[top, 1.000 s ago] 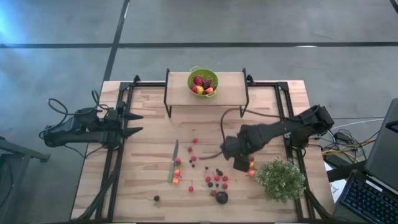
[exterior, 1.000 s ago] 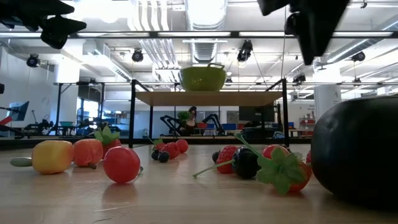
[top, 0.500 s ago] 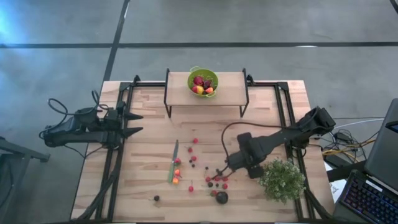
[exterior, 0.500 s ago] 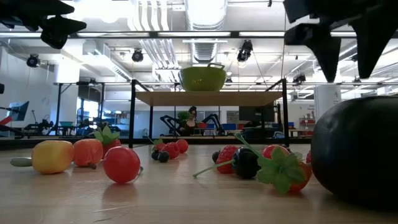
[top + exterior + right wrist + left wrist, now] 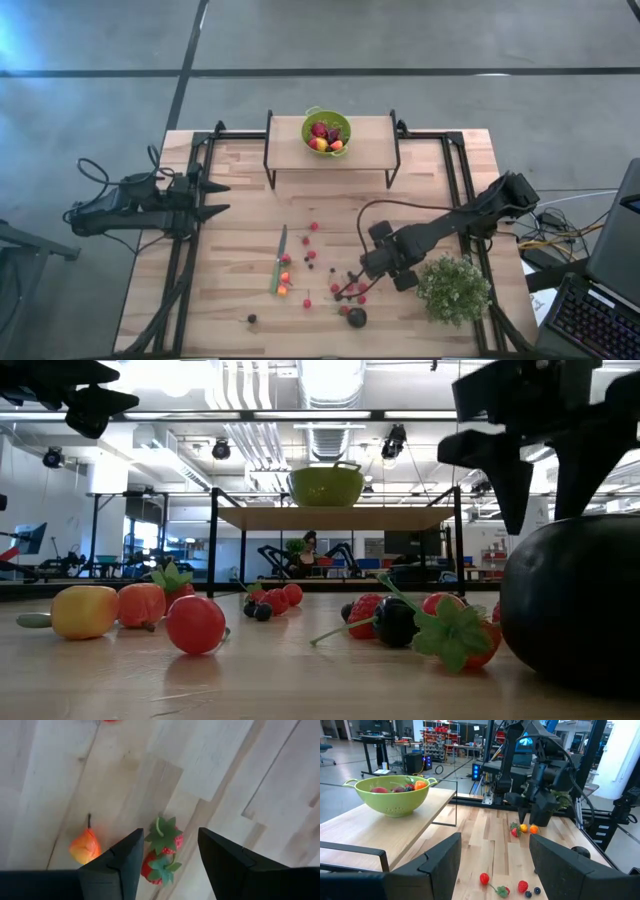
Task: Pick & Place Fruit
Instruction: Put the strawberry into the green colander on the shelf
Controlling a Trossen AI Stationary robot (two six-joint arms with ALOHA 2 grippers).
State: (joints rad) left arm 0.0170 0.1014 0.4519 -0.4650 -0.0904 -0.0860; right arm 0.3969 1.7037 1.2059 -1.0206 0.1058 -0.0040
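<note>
Right claw point(image 5: 165, 852): lowered within the last second onto the fruit cluster at the worktop's point(image 5: 240, 215) near right, fingers narrowing but not yet clenched, straddling two red strawberries with green leafy caps point(image 5: 162, 851), touching nothing visibly; pick apparently imminent. Small orange pear-shaped fruit point(image 5: 84, 845) just beside. Left claw point(image 5: 222, 198): released wide, empty, waiting at left edge. Farthest: green colander bowl point(image 5: 326, 130) on raised shelf, already holding fruit.

The right hand point(image 5: 387, 257) has come down over the strawberries point(image 5: 162, 849); its fingers have narrowed.
</note>
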